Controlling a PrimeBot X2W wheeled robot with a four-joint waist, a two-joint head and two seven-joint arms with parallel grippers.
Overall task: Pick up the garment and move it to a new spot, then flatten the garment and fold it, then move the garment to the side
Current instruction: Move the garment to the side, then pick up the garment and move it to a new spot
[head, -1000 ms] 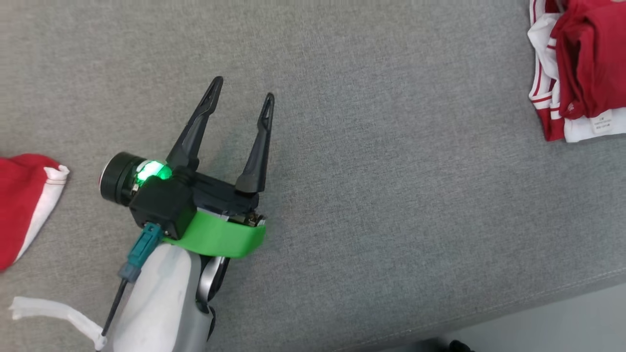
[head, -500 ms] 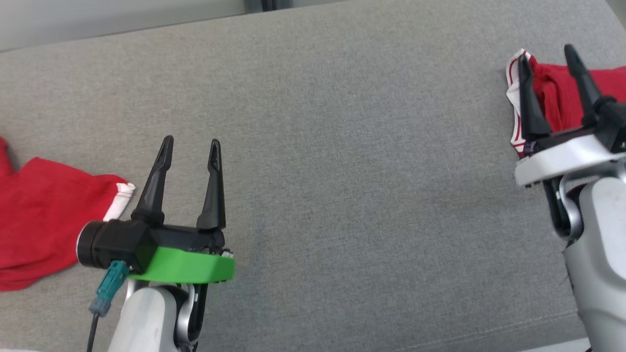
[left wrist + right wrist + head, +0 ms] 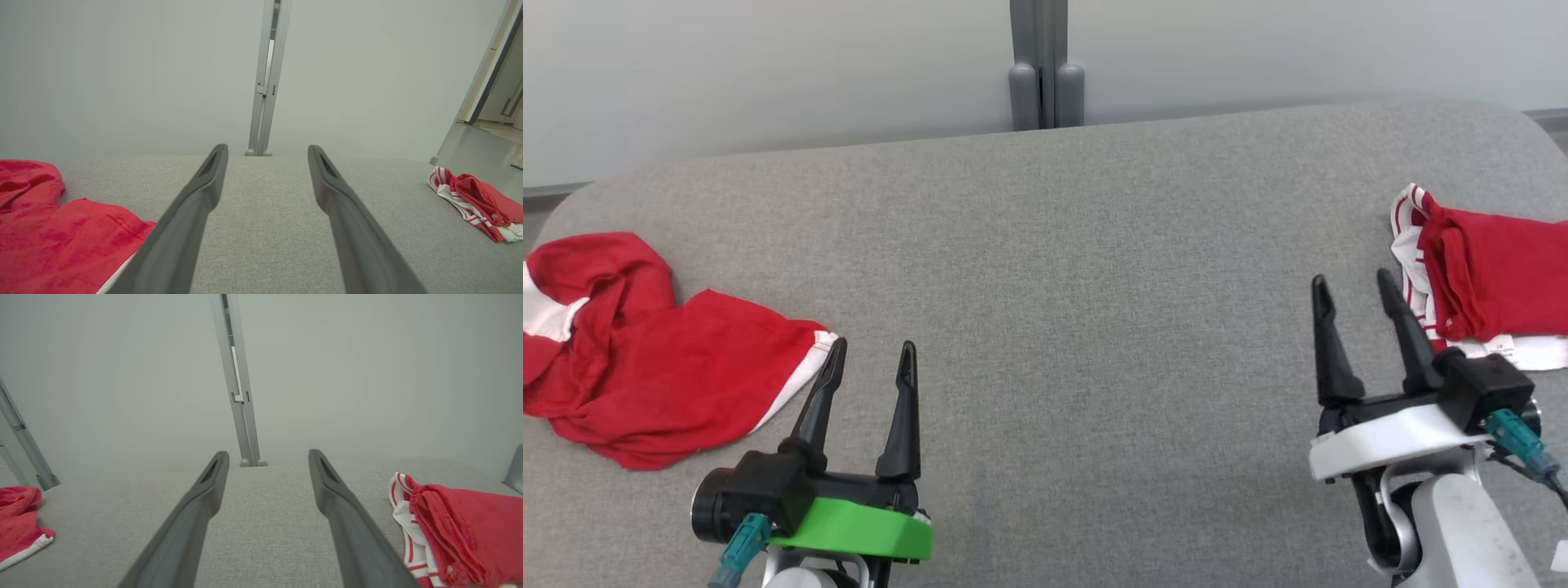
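A crumpled red garment with white trim (image 3: 645, 376) lies at the left of the grey padded surface (image 3: 1094, 327); it is also at the lower left of the left wrist view (image 3: 53, 228). My left gripper (image 3: 873, 345) is open and empty, its left fingertip just beside the garment's white-edged corner. At the right edge rests a folded red and white garment (image 3: 1486, 278). My right gripper (image 3: 1351, 278) stands open and empty just left of that pile, which the right wrist view (image 3: 457, 526) has at its lower right. Bare fabric lies between both pairs of fingers.
A pale wall with a grey metal post (image 3: 1045, 65) runs behind the surface's far edge. The left wrist view catches an open doorway (image 3: 498, 94) at the far right. The surface's rounded corners are at the far left and far right.
The head camera has tilted up and turned, so the whole picture shifted and more of both garments and the wall came into view. The left gripper now points straight ahead. Both grippers stayed open.
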